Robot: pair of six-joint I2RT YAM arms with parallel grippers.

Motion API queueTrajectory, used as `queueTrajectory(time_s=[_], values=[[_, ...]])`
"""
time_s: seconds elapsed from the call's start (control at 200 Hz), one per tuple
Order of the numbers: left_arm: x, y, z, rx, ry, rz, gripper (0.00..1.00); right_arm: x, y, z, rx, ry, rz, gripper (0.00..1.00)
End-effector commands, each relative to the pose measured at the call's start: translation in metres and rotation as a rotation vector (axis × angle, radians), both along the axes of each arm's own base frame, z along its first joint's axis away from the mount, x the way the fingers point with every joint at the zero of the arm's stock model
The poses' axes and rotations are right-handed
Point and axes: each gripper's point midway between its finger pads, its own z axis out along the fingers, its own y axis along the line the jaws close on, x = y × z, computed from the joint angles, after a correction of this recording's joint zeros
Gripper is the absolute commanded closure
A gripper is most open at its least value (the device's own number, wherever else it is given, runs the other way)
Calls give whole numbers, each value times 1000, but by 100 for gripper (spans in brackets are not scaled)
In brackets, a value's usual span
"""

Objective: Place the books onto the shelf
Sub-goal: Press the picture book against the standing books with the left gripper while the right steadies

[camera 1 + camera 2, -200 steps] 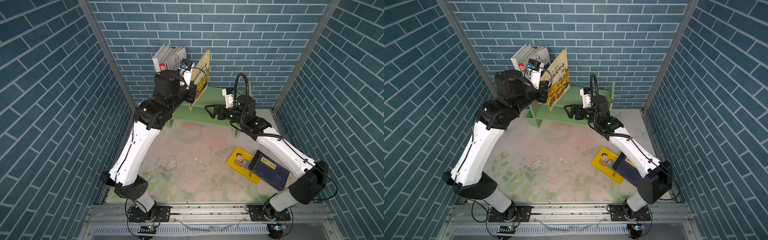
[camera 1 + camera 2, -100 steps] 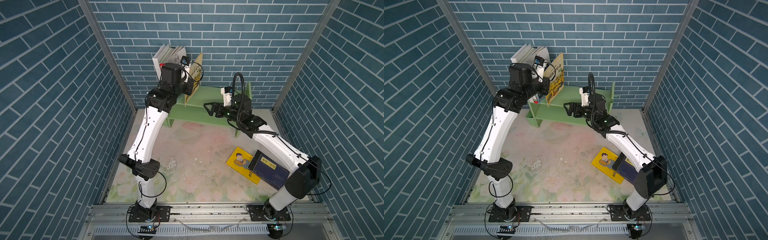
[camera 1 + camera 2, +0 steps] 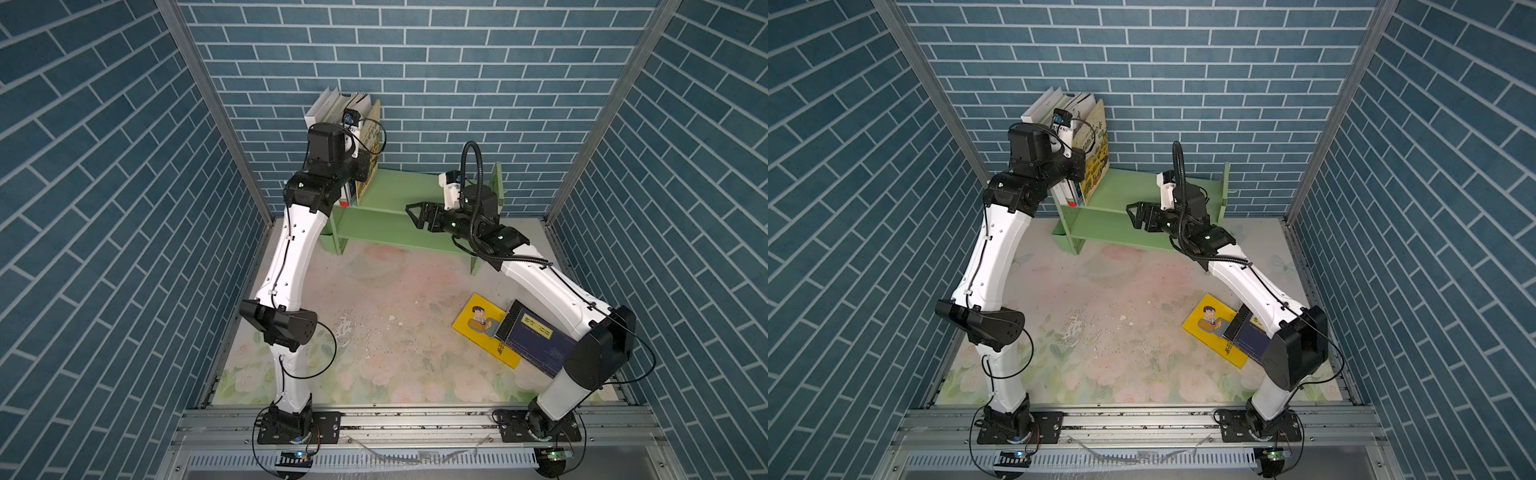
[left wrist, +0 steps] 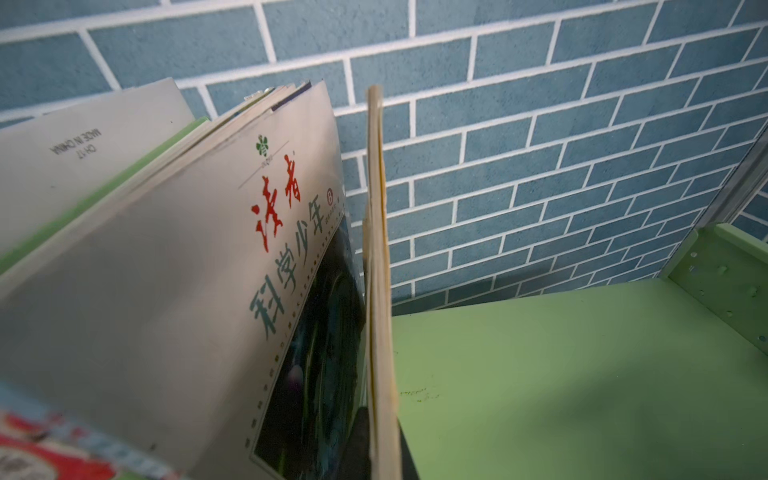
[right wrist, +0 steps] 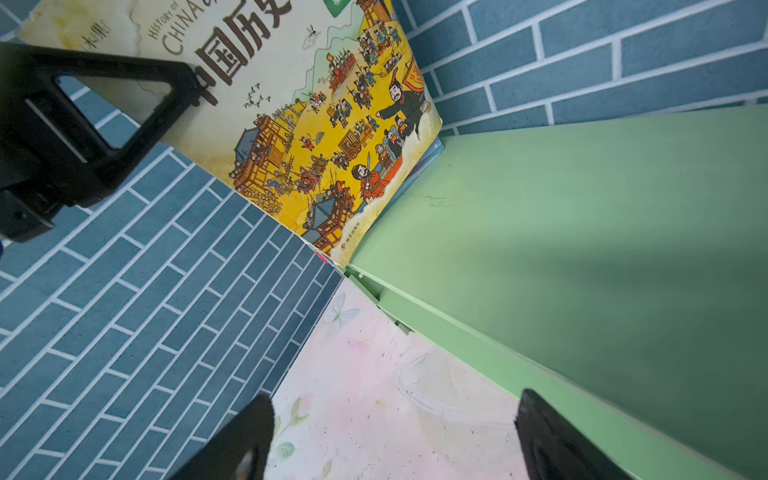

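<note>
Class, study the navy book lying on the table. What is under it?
A bright yellow cartoon-man book lies under the navy book, one end sticking out. Its other end is covered, so anything else beneath cannot be seen.

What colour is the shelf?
Light green; the shelf shows best in the right wrist view.

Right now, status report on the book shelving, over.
Left fingers shut on history book, upright on shelf. Right fingers open, empty, before shelf. Navy book overlapping yellow book, flat on table.
</note>
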Motion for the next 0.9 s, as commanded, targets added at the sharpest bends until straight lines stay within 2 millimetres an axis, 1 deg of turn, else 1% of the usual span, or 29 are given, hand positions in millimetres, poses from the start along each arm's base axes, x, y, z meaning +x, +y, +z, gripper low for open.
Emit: queueTrajectory(time_s=[0.0,0.23,0.345,0.625,0.81,0.895], values=[[8,2,12,-15,-58,-4,100,2,-2,5,-20,-15,-19,8],[15,9,11,-15,-67,7,100,4,-4,3,-38,-10,-31,9],[16,15,11,-19,-65,9,100,5,-6,-2,-50,1,-43,9],[4,20,15,-3,-50,6,100,8,-7,-6,-57,11,-59,9],[3,23,13,11,-41,22,100,8,-7,-9,-63,17,-61,9],[1,25,16,9,-46,26,100,8,-9,-9,-67,17,-67,9]])
